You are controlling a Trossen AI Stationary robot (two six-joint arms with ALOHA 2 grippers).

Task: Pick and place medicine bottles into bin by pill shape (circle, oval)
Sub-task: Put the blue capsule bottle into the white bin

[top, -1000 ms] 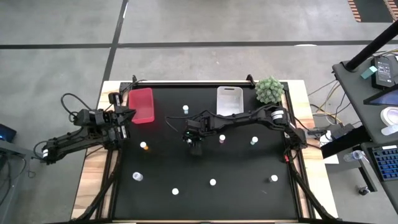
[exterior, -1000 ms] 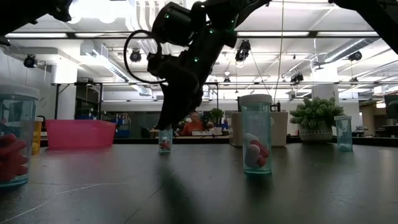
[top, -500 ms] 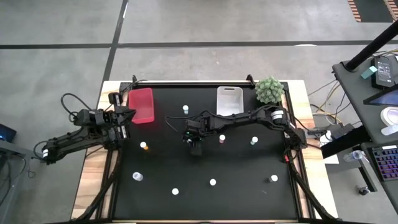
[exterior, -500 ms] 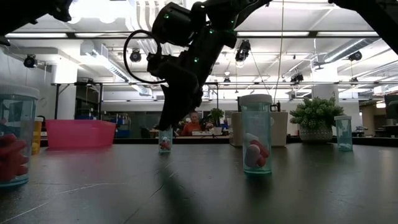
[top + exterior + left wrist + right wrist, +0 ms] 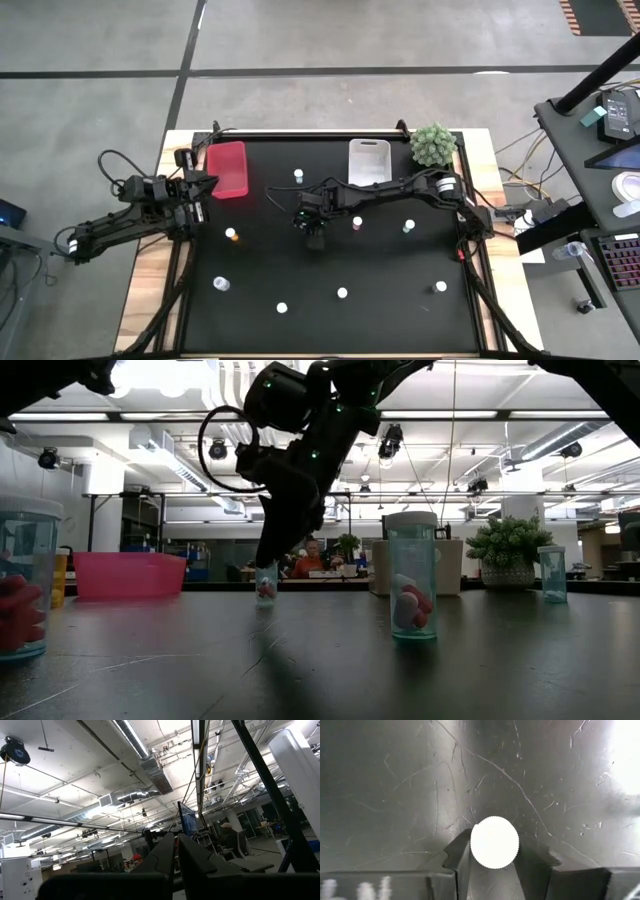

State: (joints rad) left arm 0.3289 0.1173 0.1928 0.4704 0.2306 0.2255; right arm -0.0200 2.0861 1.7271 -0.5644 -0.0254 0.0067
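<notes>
The right gripper reaches down over the middle of the black table, its fingers closed on either side of a vial whose white cap fills the gap between them. In the low view that vial stands upright on the table under the gripper. Around this vial, a pinkish one stands just beside it toward the white bin, an orange one lies toward the red bin, and another sits between the two bins. The nearest vials toward the front edge are well apart from it, with bare table between. The plant ball sits beside the white bin. The left gripper waits by the red bin, fingers together.
</notes>
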